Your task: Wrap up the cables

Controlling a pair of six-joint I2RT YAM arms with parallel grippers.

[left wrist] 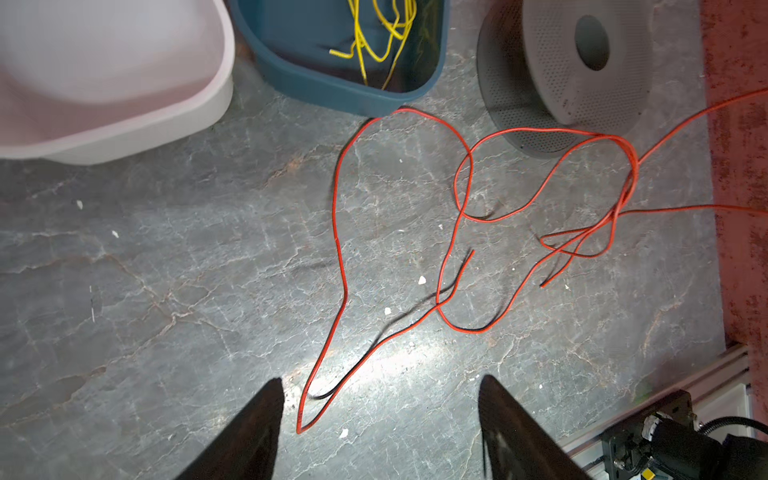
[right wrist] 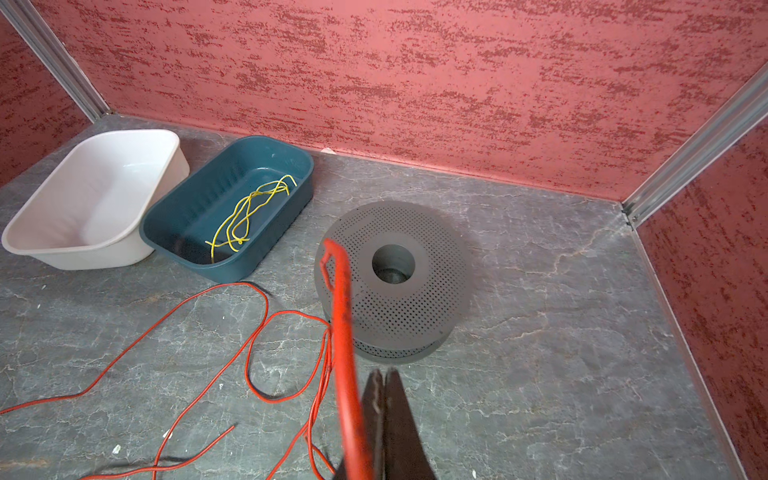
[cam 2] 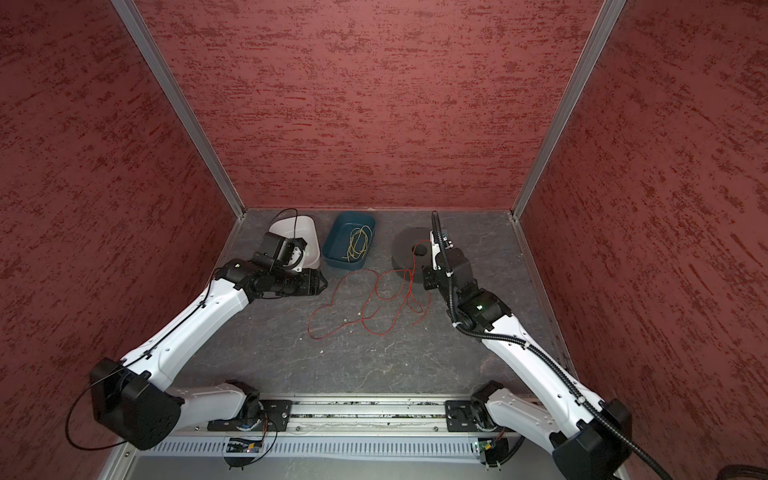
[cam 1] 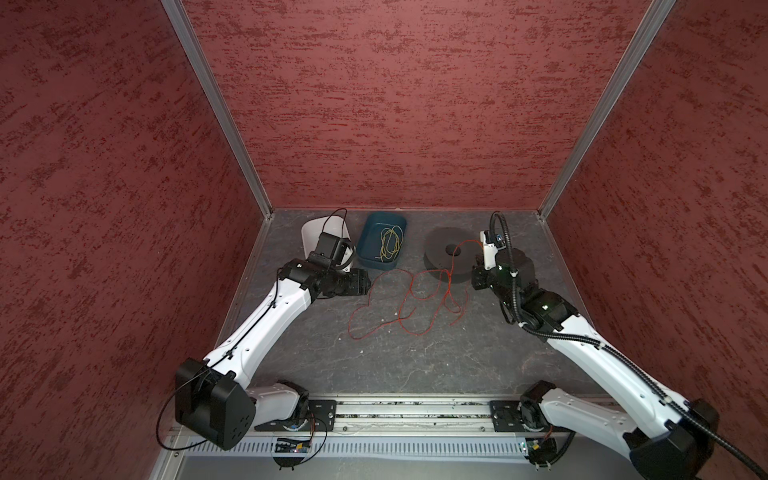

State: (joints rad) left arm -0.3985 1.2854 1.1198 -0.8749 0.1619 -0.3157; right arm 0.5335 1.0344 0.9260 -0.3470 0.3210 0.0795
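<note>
The cables (right wrist: 344, 324) lay mostly loose, none wound on the spool (right wrist: 415, 299). The right gripper (right wrist: 384, 395) clamped one raised strand; the left gripper (left wrist: 380, 380) stood apart, empty.

A robotics lab test cell is showing here. A left robot arm (cam 1: 257, 328) and a right robot arm (cam 1: 611, 382) are standing bolted to an aluminium rail (cam 1: 411, 409), reaching over a grey stone-look counter (cam 1: 374, 365). Red textured wall panels (cam 1: 395, 104) in aluminium framing (cam 1: 218, 108) are enclosing them.
</note>
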